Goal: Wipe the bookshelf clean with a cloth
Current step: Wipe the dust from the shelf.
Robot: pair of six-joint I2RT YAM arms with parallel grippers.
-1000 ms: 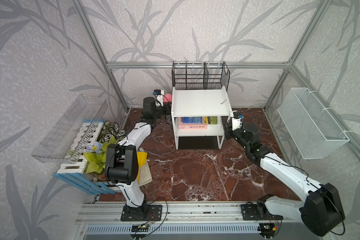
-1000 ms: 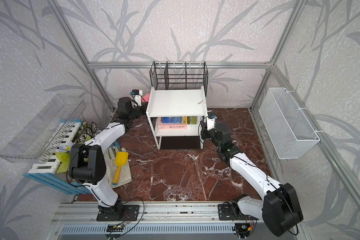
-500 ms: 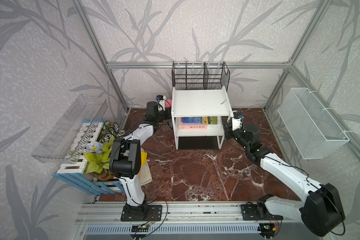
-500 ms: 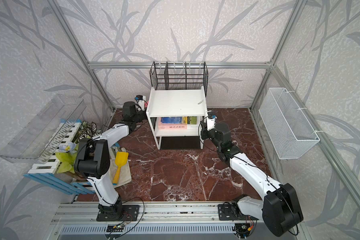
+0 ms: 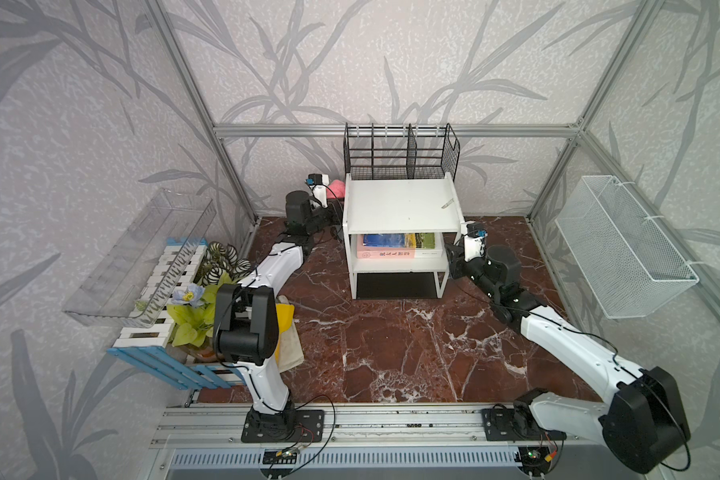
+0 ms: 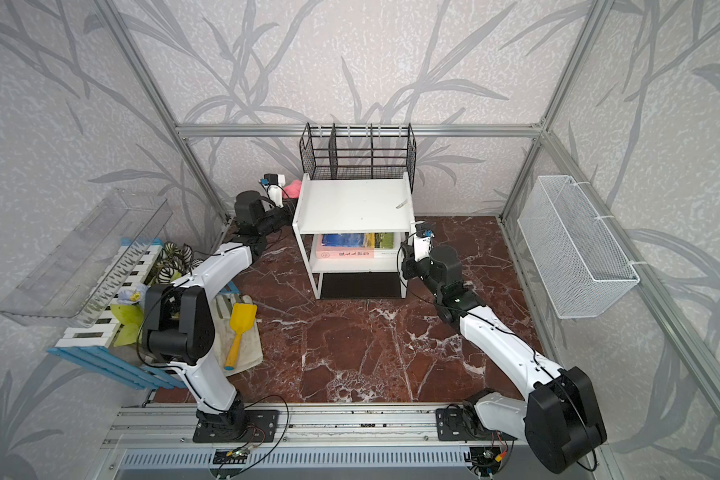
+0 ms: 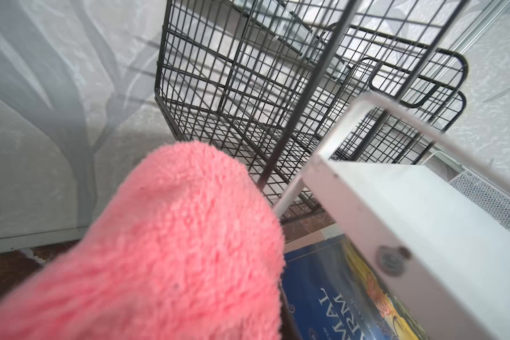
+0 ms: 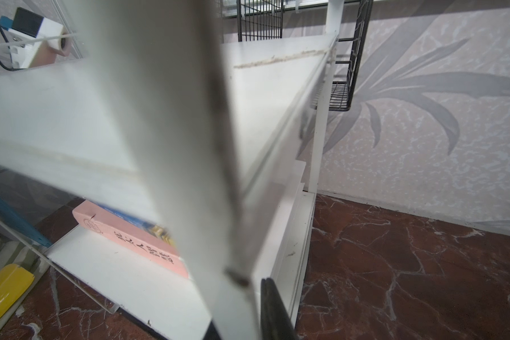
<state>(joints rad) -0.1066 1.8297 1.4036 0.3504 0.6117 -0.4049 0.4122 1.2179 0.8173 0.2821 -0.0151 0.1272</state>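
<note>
The left gripper (image 5: 334,194) is clamping shut on the cloth (image 5: 338,188), whose pink pile is bulging over the fingers and hiding them in the left wrist view. The bundle is sitting just outside the back left corner of the bookshelf (image 5: 400,205), beside the top board rather than on it; whether it is touching the board's raised side edge I cannot tell. From this gripper the bare top board is lying to the robot's right and slightly higher, stretching away toward a small grey mark (image 5: 447,203) near its far right edge. So the coming stroke is looking like a lift over the side lip and then a sweep rightward across the board. The right arm is plainly the nearer one. The right gripper (image 5: 453,257) is closing on the bookshelf's front right post, low beside the books (image 5: 395,246), apparently steadying the unit; the black wire rack (image 5: 400,151) is standing directly behind the board
</note>
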